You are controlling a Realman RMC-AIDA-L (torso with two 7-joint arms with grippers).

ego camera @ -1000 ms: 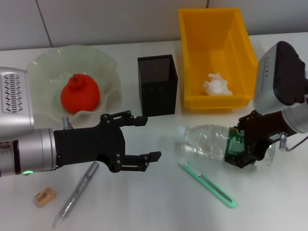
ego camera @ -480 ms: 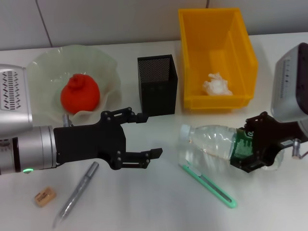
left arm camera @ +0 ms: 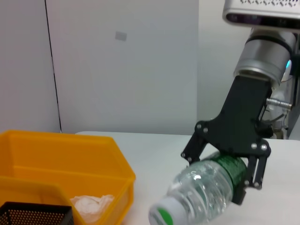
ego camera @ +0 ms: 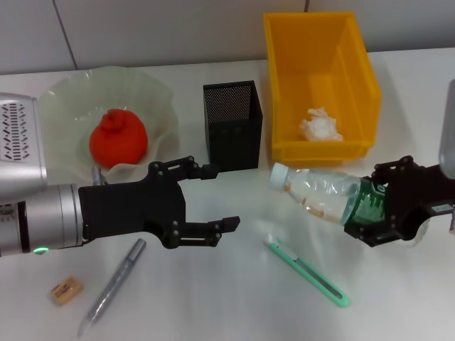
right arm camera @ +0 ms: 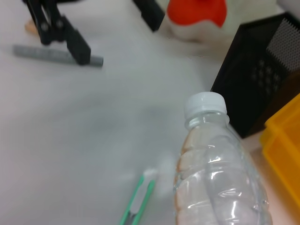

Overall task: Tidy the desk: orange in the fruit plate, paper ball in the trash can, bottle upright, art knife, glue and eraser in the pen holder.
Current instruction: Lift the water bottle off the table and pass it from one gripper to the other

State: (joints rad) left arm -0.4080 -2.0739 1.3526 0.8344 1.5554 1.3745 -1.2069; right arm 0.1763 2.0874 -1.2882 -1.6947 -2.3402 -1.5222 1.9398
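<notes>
The clear bottle (ego camera: 318, 190) hangs tilted over the table, white cap toward the pen holder (ego camera: 232, 125). My right gripper (ego camera: 372, 207) is shut on its green-labelled base end. The left wrist view shows that same grip on the bottle (left arm camera: 199, 197). My left gripper (ego camera: 223, 198) hovers open and holds nothing, just in front of the pen holder. The orange (ego camera: 117, 138) sits in the fruit plate (ego camera: 160, 99). The paper ball (ego camera: 320, 124) lies in the yellow trash can (ego camera: 355, 78). The green art knife (ego camera: 307, 272), grey pen-shaped glue (ego camera: 112, 285) and eraser (ego camera: 65, 290) lie on the table.
The black mesh pen holder stands between the fruit plate and the yellow bin. In the right wrist view the bottle (right arm camera: 215, 173) is close to the pen holder (right arm camera: 258, 79), with the art knife (right arm camera: 138, 201) below it on the table.
My right gripper has moved right and lifted the bottle's base, so the bottle went from lying flat to tilted off the table. The left arm has barely moved.
</notes>
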